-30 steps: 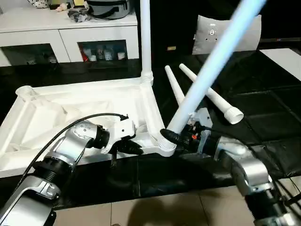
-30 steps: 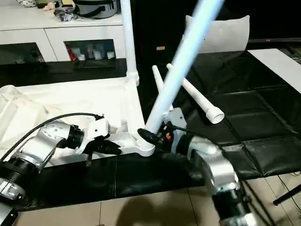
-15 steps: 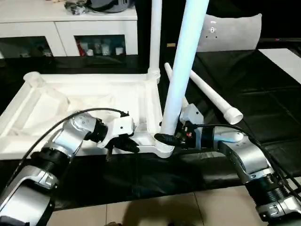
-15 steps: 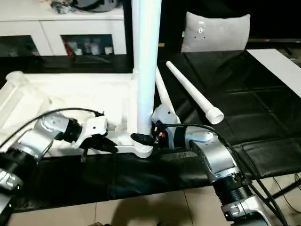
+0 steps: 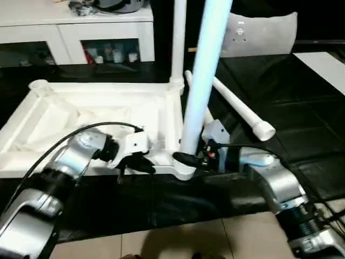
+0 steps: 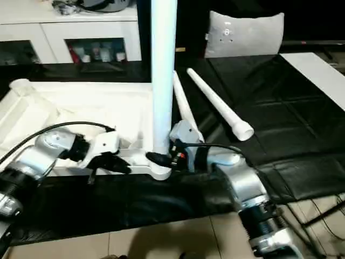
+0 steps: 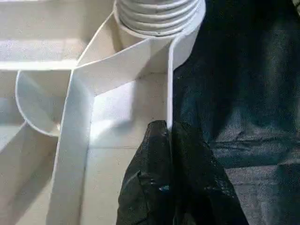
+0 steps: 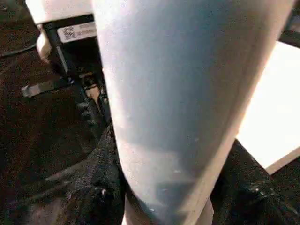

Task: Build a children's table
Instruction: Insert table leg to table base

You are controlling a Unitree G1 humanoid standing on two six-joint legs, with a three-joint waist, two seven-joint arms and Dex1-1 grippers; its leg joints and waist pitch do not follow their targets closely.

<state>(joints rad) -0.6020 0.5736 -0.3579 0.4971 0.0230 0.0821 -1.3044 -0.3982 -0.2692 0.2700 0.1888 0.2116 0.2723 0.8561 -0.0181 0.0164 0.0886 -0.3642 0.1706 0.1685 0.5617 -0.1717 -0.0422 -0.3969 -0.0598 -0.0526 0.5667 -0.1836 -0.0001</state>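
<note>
The children's table top (image 5: 91, 116) lies upside down, ribbed side up. One white leg (image 5: 177, 43) stands upright in its far right corner. My right gripper (image 5: 186, 158) is shut on the thick end of a second leg (image 5: 204, 75), which stands nearly upright at the near right corner socket (image 7: 159, 18). That leg's shaft (image 8: 187, 93) sits between my right fingers. My left gripper (image 5: 144, 166) is shut on the top's near rim, with its black fingers (image 7: 161, 154) pinching the thin wall just left of that corner. Two more legs (image 6: 215, 102) (image 6: 183, 105) lie loose on the black mat.
A black mat (image 5: 291, 129) covers the work table to the right. White cabinets (image 5: 81, 32) stand at the back, with a grey chair back beside them. A flat white board (image 5: 323, 65) lies far right, and tiled floor (image 5: 161, 243) runs along the front.
My right gripper has swung the held leg from leaning far right to nearly upright over the near right corner. My left gripper has stayed on the rim. The camera has shifted.
</note>
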